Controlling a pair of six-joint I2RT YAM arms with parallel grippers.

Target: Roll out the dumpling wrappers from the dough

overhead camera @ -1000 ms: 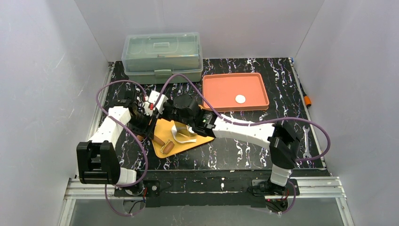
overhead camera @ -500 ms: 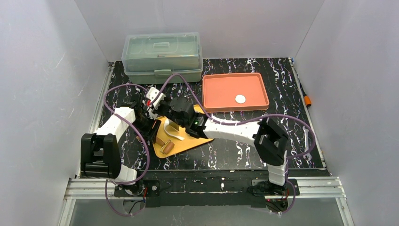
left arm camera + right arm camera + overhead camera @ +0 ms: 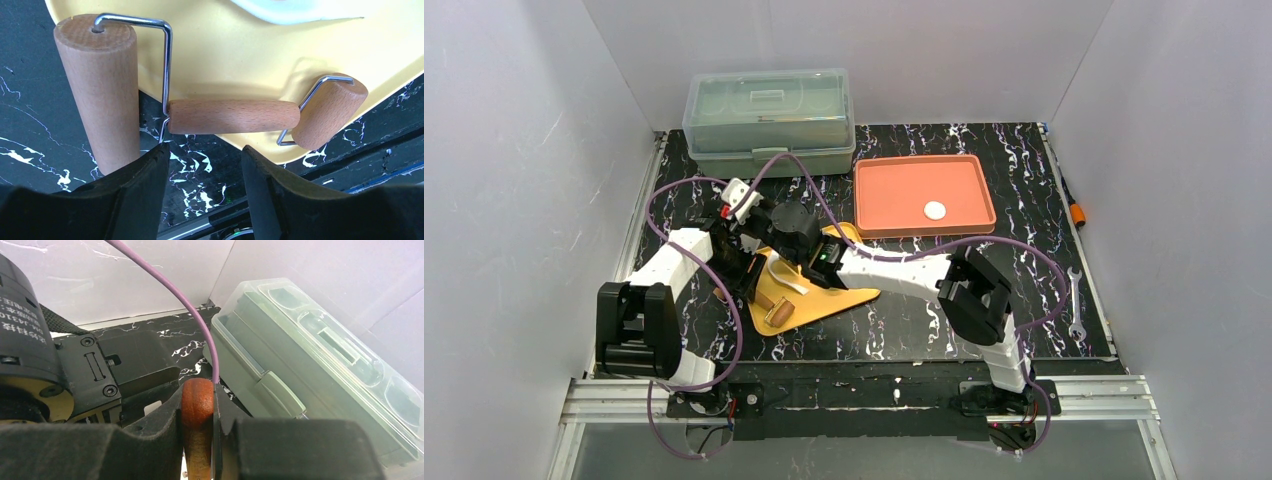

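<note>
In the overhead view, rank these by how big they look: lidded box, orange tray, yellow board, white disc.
1. Box, the largest.
2. Tray, slightly smaller.
3. Board, though it is partly hidden, so its rank against the tray is unsure.
4. Disc, by far the smallest.

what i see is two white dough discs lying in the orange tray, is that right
Not quite: just one white dough disc lies in the orange tray, not two. The top external view shows it.
</note>
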